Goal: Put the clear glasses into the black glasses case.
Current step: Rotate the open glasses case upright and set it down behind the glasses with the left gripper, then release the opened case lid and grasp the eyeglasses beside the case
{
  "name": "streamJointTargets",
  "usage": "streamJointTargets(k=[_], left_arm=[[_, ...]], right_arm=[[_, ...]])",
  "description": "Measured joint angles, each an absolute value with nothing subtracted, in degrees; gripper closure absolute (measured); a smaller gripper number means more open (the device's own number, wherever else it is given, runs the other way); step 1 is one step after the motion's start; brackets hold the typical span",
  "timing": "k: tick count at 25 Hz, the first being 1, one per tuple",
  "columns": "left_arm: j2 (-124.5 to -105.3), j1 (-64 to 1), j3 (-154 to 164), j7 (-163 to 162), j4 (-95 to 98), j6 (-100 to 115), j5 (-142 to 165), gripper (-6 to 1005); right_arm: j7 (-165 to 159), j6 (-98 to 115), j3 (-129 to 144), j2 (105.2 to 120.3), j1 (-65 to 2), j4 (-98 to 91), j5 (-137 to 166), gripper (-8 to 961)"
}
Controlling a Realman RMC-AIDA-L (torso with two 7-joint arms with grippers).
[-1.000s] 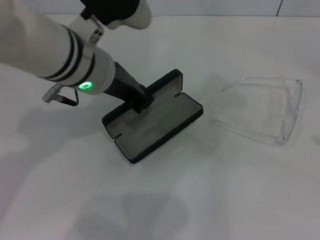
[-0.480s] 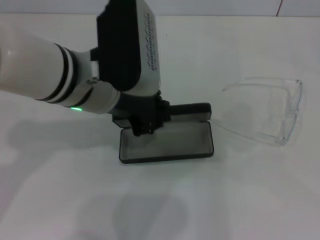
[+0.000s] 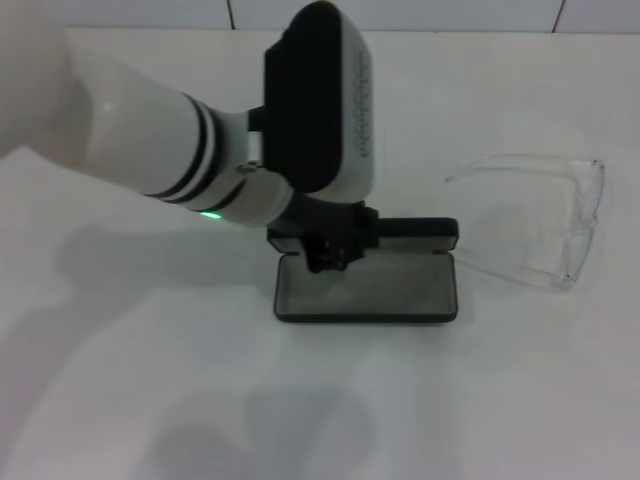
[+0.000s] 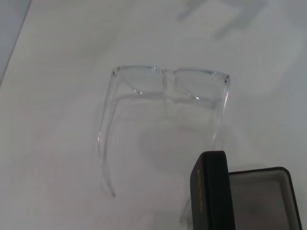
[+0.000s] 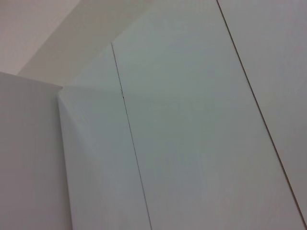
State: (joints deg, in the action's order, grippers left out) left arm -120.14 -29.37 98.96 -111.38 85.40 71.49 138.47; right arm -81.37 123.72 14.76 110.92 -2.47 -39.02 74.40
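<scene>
The black glasses case (image 3: 380, 292) lies open on the white table, grey lining up, with its lid standing along the far side. My left gripper (image 3: 333, 252) is shut on the lid's left part, and the arm reaches in from the upper left. The clear glasses (image 3: 587, 220) rest on the table just right of the case, arms unfolded and pointing toward it. In the left wrist view the glasses (image 4: 170, 81) lie beyond the case's lid end (image 4: 211, 191) with its orange lettering. My right gripper is out of view; its wrist view shows only pale wall panels.
The white table (image 3: 300, 410) stretches all around the case and glasses. A tiled wall edge (image 3: 230, 15) runs along the far side.
My left gripper has dragged the case to the right and turned it until its long side runs left to right, closer to the glasses. The glasses have not moved.
</scene>
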Motion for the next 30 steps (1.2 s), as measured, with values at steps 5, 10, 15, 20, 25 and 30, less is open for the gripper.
streamJointTargets(k=[5,10,15,20,25,30], left_arm=[[-120.19,-31.1,101.9,-113.4,84.1,68.2,138.7,765],[-120.23,-33.0,104.4,-114.1,82.3,66.9,139.2,758],[-120.24,-33.6,104.9,-114.5,81.5,66.4,139.2,752],[-120.19,-33.5,104.9,-117.2,81.8,65.2,139.4,746],[-120.05,-33.6,104.9,-117.9,82.0,66.1,139.5,679],[-120.05,-33.4,104.6,-118.0,84.6,66.9,138.5,572]], right_arm=[[-81.4,123.7,14.8,110.92,-2.5,-39.0,74.4,69],[-81.3,123.7,14.8,110.92,-2.5,-39.1,74.4,69],[-81.1,123.6,14.8,110.92,-2.5,-39.1,74.3,70],[-81.1,123.5,14.8,110.74,-2.7,-39.1,74.6,72],[-81.0,123.4,14.8,110.31,-3.2,-39.1,75.3,77],[-81.0,122.9,14.4,110.0,-3.9,-40.3,78.1,80]])
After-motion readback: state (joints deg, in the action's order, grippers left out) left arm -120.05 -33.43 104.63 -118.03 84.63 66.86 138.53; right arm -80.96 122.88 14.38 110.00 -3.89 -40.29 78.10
